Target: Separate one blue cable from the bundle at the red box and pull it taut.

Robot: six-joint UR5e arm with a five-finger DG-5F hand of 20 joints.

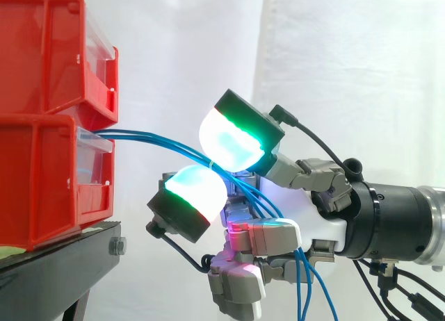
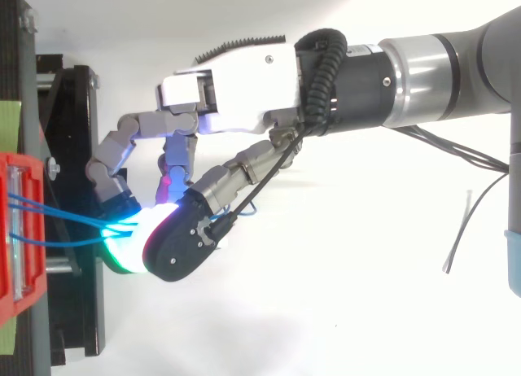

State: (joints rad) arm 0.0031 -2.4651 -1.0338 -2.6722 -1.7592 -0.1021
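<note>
Brightly and evenly lit, leaving the white curtain (image 1: 334, 57) washed almost to plain white with hardly a shadow on it. Glowing green and cyan at the pads (image 1: 233, 144) of the robot hand (image 2: 244, 83), with a small magenta spot deeper in. Dark beneath the black stand (image 1: 62, 258); soft sheen along the red bins (image 1: 42, 57).

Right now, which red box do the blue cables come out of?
The bottom box: the blue cables leave its front toward the hand. The top box has none.
</note>
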